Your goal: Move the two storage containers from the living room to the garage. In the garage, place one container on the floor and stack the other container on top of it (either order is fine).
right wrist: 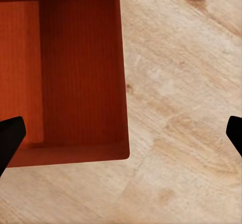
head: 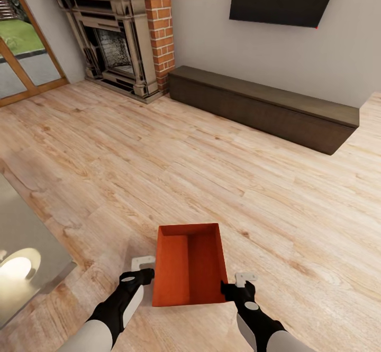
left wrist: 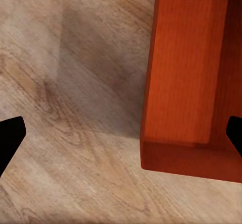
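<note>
Container's side walls sit between jaws.

You are reaching both arms forward from the bottom of the head view, elbows low. Your left end effector (head: 142, 271) is sitting at lower centre-left, your right end effector (head: 238, 284) at lower centre-right, each with its fingers spread wide apart.
</note>
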Motion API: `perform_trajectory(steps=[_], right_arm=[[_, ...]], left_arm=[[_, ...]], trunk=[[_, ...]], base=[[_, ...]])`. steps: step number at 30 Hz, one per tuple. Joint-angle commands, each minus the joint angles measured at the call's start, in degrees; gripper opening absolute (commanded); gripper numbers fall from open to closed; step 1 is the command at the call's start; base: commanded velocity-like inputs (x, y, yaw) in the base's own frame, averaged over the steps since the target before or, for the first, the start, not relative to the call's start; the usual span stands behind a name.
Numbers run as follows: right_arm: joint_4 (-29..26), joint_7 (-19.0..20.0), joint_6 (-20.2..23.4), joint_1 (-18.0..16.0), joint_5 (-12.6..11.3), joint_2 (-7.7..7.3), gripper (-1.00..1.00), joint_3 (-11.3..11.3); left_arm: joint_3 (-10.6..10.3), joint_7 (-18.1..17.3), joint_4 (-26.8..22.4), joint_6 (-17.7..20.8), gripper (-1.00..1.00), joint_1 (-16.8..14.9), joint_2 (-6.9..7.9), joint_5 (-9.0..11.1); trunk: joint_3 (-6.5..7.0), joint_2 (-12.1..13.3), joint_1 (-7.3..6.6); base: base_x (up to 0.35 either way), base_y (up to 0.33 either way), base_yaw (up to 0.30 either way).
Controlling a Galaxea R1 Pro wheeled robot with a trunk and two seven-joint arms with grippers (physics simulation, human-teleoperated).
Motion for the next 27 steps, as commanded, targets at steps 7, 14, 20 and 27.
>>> perform_trajectory(steps=[7,14,20,27], right_arm=[[-0.01,-0.26,-0.13,-0.03,0.4,-0.08,1.0,-0.05],[-0.01,1.57,-0.11,-0.03,0.56,-0.14,1.0,0.04],[-0.02,3.92,-0.04,-0.03,0.58,-0.58,1.0,0.01],[-0.04,4.2,-0.04,-0.03,0.53,-0.71,1.0,-0.04]], left_arm=[[-0.31,0.42,-0.3,0.2,1.0,0.0,-0.07,0.65],[-4.02,0.73,-0.39,0.37,1.0,0.0,-2.06,0.53],[-9.92,4.83,-0.36,0.3,1.0,0.0,-2.09,1.03],[-10.2,5.41,0.28,0.37,1.0,0.0,-1.85,1.49]], trunk=[[-0.75,-1.62,0.88],[-2.01,-4.43,2.41],[-3.09,-6.84,3.73],[-4.34,-9.65,5.27]], base=[[0.0,0.0,0.0],[0.0,0.0,0.0],[0.0,0.0,0.0],[0.0,0.0,0.0]])
